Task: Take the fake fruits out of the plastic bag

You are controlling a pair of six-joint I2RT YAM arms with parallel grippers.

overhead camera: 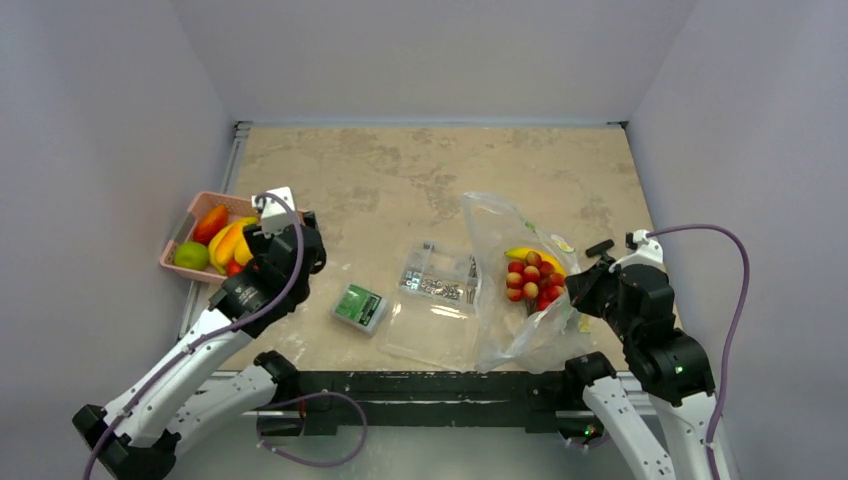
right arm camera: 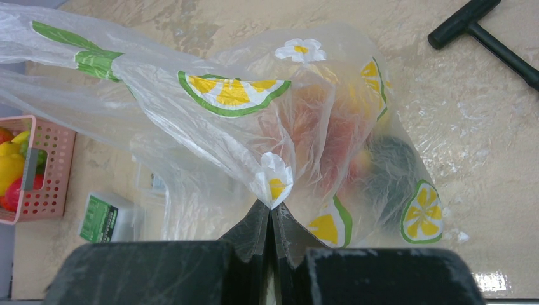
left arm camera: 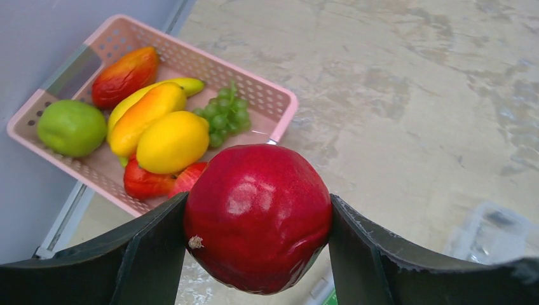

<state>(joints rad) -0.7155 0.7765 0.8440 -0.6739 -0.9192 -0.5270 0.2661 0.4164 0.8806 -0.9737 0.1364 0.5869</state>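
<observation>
Veiling red grapes (overhead camera: pixel 533 278) (banana (overhead camera: pixel 528 254) half-hidden): plastic bag (overhead camera: pixel 490 222).

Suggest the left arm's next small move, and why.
Likely shift the left hand over the pink basket, then open it. It clamps a red fruit that appears at the basket's near edge, not clearly over it; other fruits already lie inside. The right hand pinches the plastic bag, with red grapes inside.
</observation>
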